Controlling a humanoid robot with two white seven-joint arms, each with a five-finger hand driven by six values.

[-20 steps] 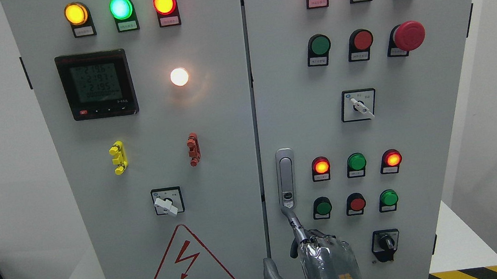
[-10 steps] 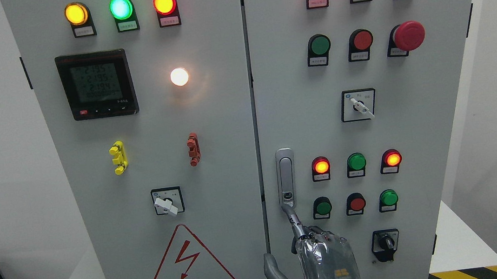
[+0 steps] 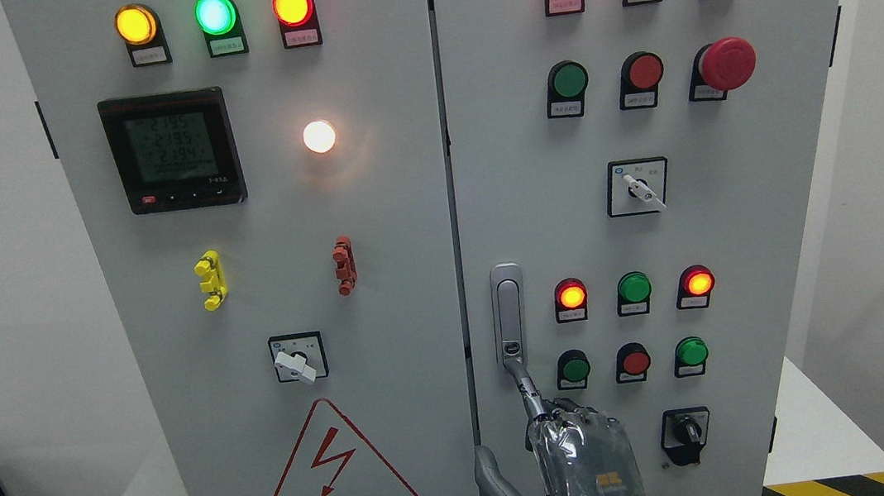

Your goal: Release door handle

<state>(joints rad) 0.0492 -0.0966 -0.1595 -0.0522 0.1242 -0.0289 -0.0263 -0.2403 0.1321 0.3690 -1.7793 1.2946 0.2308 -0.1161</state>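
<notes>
While the grey cabinet [image 3: 373,231] is standing with both doors shut, the right hand [image 3: 579,465] is coming up from the bottom edge, just right of the middle. One finger [image 3: 526,388] is sticking out straight and its tip is touching the bottom end of the door handle [image 3: 509,315]. The other fingers are curling in by the palm, and the thumb [image 3: 495,483] is sticking out to the side. The hand is not gripping anything. The silver door handle is standing upright on the right door, close to the gap between the doors. Red and green buttons [image 3: 634,288] are sitting just to the right of the handle. A red lightning warning sign [image 3: 339,476] is showing on the left door.
</notes>
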